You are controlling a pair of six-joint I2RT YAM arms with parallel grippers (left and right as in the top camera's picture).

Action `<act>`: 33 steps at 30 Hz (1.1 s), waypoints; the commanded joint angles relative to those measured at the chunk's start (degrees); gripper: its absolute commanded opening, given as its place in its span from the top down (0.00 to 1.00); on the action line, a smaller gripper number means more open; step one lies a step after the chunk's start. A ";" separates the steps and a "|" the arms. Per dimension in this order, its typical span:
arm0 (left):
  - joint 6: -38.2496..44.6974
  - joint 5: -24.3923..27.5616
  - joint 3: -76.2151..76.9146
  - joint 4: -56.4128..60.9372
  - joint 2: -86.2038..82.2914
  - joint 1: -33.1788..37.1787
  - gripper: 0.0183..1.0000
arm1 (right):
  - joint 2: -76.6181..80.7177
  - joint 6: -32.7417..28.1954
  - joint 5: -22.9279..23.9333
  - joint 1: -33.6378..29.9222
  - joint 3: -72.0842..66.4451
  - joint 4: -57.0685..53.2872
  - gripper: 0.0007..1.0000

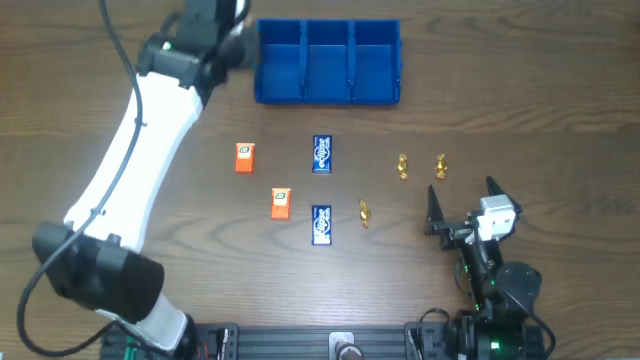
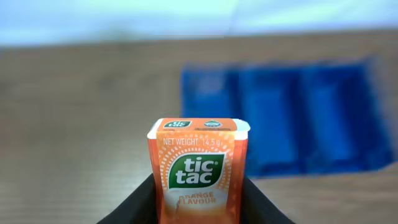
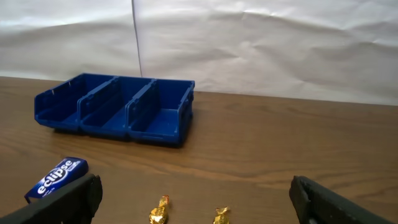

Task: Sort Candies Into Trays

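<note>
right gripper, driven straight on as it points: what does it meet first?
Likely the two gold candies on the table just ahead of the open right gripper. The blue tray lies farther, off to one side. Height is unclear.

Blue three-bin tray (image 3: 118, 109) on wooden table (image 3: 280, 149), blue mint pack (image 3: 55, 177), two gold candies (image 3: 160, 210), jaws apart.
</note>
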 commanded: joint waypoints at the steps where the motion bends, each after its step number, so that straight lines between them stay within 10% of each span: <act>1: -2.19 -3.48 13.79 -1.70 11.74 -2.82 0.71 | -0.28 -0.70 -0.26 -0.28 -0.22 -0.11 0.00; 15: -6.19 -1.86 18.86 -3.74 26.27 -2.19 0.69 | -0.28 -0.68 -0.26 -0.28 -0.22 -0.11 0.00; 23: -6.62 -4.55 18.47 -6.40 21.90 -1.62 0.12 | -0.28 -0.68 -0.26 -0.28 -0.22 -0.11 0.00; 33: -10.47 -5.75 -26.80 -2.23 -12.20 -3.04 0.12 | -0.28 -0.68 -0.26 -0.28 -0.22 -0.11 0.00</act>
